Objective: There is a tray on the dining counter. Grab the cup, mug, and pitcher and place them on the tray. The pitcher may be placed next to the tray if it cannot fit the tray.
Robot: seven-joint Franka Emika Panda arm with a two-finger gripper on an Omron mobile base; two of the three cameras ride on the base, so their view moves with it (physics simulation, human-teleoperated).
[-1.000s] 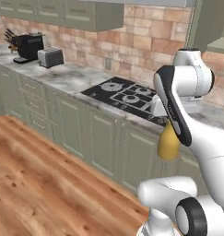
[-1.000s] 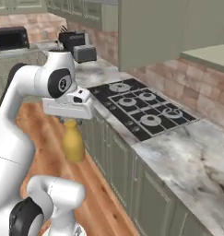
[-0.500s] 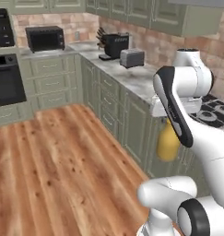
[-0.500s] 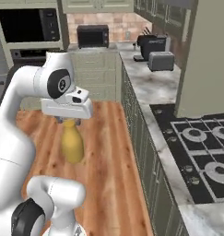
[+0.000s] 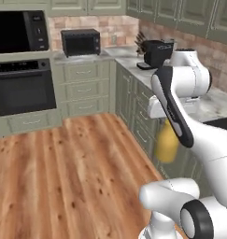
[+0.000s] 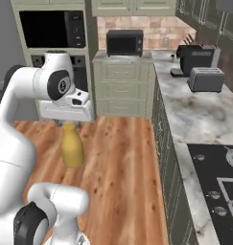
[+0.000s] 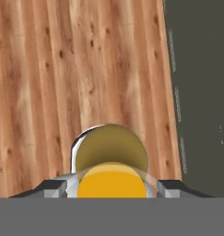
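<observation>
one item is in carriage: the pitcher, a mustard-tan bottle shape, hangs below the hand at right of centre in the left base view, clear of the wood floor. in the right base view the same pitcher hangs at left of centre under the hand, upright, with nothing under it.

hand state: clamped on the pitcher, taken at the narrow neck. in the hand view the two fingertips stand on either side of the vessel at the bottom edge, and the rounded body bulges out beyond them over the floor boards.

surroundings: a wall table with a toaster runs down the right of the right base view; an oven is at upper left of the left base view.

handling, as a judgement: the vessel looks rigid and smooth, so likely slippery. a grip at the neck puts the wider, heavier body below the fingers, so it may swing or slide if the arm moves sharply. the shoulder under the neck would not act as a stop against dropping through. it looks hollow and probably light. setting it down upright calls for a level, gentle lowering.
</observation>
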